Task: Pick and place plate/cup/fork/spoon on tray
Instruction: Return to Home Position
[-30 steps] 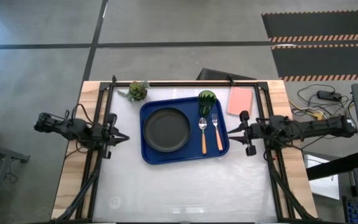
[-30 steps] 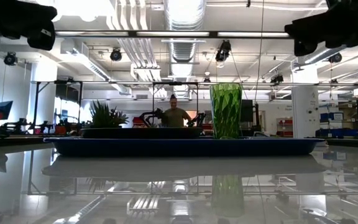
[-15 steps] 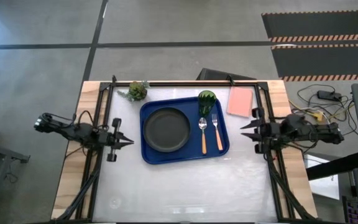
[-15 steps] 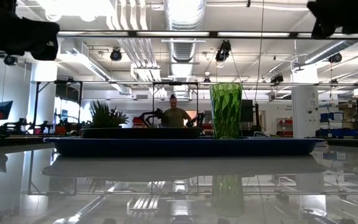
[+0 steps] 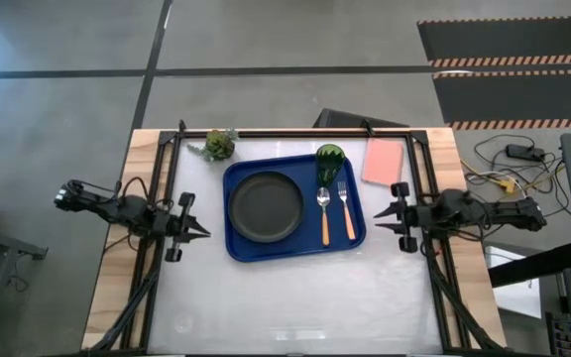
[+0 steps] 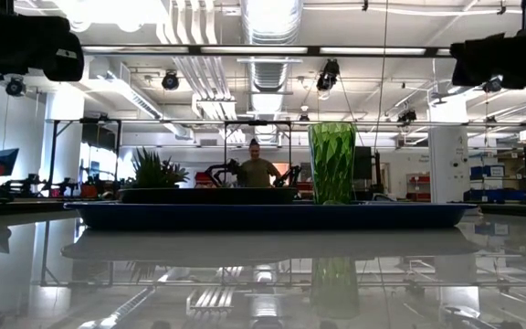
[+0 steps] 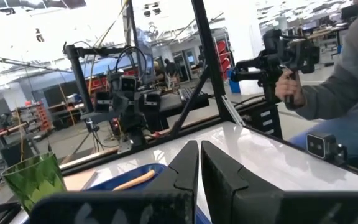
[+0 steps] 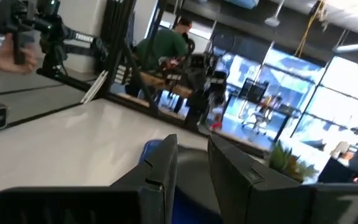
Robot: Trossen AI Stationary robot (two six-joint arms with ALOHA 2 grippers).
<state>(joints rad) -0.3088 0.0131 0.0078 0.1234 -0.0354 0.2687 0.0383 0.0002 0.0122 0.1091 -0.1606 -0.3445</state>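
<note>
The left gripper (image 5: 202,234) hovers over the table just left of the tray (image 5: 238,247), fingers pressed nearly together and holding nothing. The right gripper (image 5: 378,217) hovers just right of the tray, fingers a narrow gap apart — also empty. Between them, the dark blue tray holds the black plate (image 5: 266,206) on its left half, the green cup (image 5: 329,159) at its far right corner, and the spoon (image 5: 324,212) and fork (image 5: 345,209) lying side by side — spoon nearer the plate.
</note>
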